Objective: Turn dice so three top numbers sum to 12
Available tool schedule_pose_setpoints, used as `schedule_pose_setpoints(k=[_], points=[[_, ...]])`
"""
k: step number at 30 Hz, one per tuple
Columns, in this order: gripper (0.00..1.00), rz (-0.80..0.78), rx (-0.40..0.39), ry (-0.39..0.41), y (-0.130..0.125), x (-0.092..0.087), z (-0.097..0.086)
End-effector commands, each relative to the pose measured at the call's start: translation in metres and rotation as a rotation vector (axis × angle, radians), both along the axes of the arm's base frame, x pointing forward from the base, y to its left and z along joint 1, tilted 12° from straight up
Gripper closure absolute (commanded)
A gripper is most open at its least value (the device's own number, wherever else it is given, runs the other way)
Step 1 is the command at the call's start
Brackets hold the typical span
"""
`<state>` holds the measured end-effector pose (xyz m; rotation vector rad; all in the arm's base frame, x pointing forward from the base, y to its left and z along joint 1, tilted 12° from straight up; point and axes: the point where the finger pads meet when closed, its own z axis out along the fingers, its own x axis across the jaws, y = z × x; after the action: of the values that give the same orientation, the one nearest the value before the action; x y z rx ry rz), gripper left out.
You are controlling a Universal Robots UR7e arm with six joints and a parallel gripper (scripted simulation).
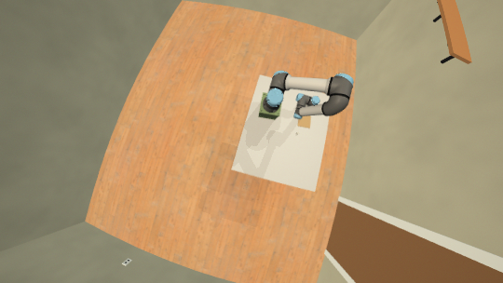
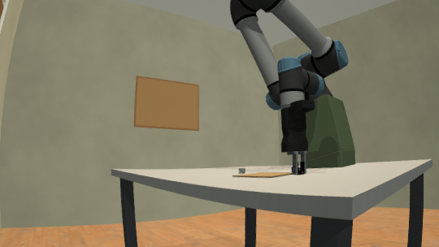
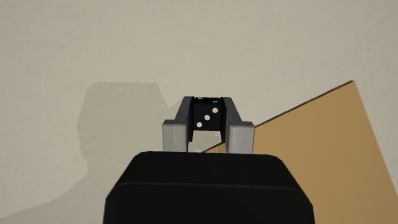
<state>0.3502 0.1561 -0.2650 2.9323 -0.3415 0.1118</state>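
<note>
White table [image 2: 345, 191] carries tan mat [image 2: 260, 175] | gripper [image 3: 208, 131] clenched on black die [image 3: 206, 116], three pips facing wrist camera, just off mat's edge | only exterior and top views show a second die [image 2: 241, 171] beyond mat

We see gripper [image 2: 298, 167] low at table [image 2: 325, 191] surface near back edge, fingers closed on black die [image 3: 206, 116]. Green pedestal [image 2: 331, 134] blocks passage just behind. Flat tan mat [image 2: 262, 175] poses no barrier. Small die [image 2: 241, 171] stands apart toward left edge, room between.
</note>
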Motion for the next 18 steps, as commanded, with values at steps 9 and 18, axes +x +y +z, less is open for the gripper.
schedule_pose_setpoints(k=[9, 18], points=[[0.60, 0.000, 0.000, -0.001, 0.003, 0.000, 0.012], [0.60, 0.000, 0.000, -0.001, 0.007, -0.002, 0.035]])
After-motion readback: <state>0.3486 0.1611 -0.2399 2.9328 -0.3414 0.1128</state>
